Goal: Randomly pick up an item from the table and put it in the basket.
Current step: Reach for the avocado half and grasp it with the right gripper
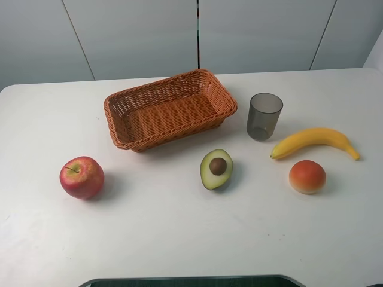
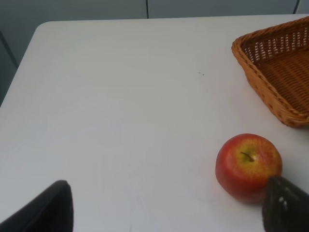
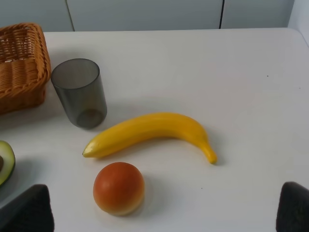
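The halved avocado (image 1: 216,168) lies cut face up, brown pit showing, on the white table (image 1: 179,239) just in front of the wicker basket (image 1: 169,109). The basket is empty. Only the avocado's edge shows in the right wrist view (image 3: 5,162). My left gripper (image 2: 169,212) is open and empty above the table, with the red apple (image 2: 248,166) next to one fingertip (image 2: 285,205). My right gripper (image 3: 161,212) is open and empty, near the orange-red fruit (image 3: 119,187). Neither gripper shows in the high view.
A red apple (image 1: 82,177) sits at the left. A grey translucent cup (image 1: 264,116) stands right of the basket. A banana (image 1: 315,142) and an orange-red round fruit (image 1: 307,176) lie at the right. A dark base edge (image 1: 191,281) runs along the front.
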{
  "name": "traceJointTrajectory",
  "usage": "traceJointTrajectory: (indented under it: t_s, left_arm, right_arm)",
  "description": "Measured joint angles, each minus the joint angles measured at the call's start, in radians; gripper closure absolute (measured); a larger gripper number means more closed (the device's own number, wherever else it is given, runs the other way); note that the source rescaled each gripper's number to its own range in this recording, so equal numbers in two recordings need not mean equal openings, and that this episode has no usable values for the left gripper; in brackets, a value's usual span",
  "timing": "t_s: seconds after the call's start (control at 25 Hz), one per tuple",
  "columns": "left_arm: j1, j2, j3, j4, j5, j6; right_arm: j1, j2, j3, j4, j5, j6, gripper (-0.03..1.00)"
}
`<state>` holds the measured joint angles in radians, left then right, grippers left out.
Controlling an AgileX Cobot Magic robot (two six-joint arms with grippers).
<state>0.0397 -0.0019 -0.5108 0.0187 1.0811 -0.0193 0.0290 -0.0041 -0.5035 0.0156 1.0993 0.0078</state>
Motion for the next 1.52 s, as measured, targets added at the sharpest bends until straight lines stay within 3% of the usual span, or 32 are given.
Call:
traceJointTrajectory:
  t_s: [0.84, 1.0, 1.36, 1.52]
  left_arm:
    - [0.0, 0.0, 0.0, 0.0, 0.0, 0.0]
    - [0.0, 0.0, 0.0, 0.0, 0.0, 0.0]
    - [0.0, 0.0, 0.0, 0.0, 0.0, 0.0]
    - [0.0, 0.0, 0.0, 0.0, 0.0, 0.0]
  right_arm:
    - [0.01, 0.004, -0.009, 0.0, 0.016, 0.0, -0.03]
    - [0.01, 0.096, -0.083, 0.0, 0.062, 0.0, -0.03]
    - [0.01, 0.425, -0.353, 0.0, 0.063, 0.0, -0.03]
    - [0.01, 0.521, -0.391, 0.002, 0.059, 0.0, -0.03]
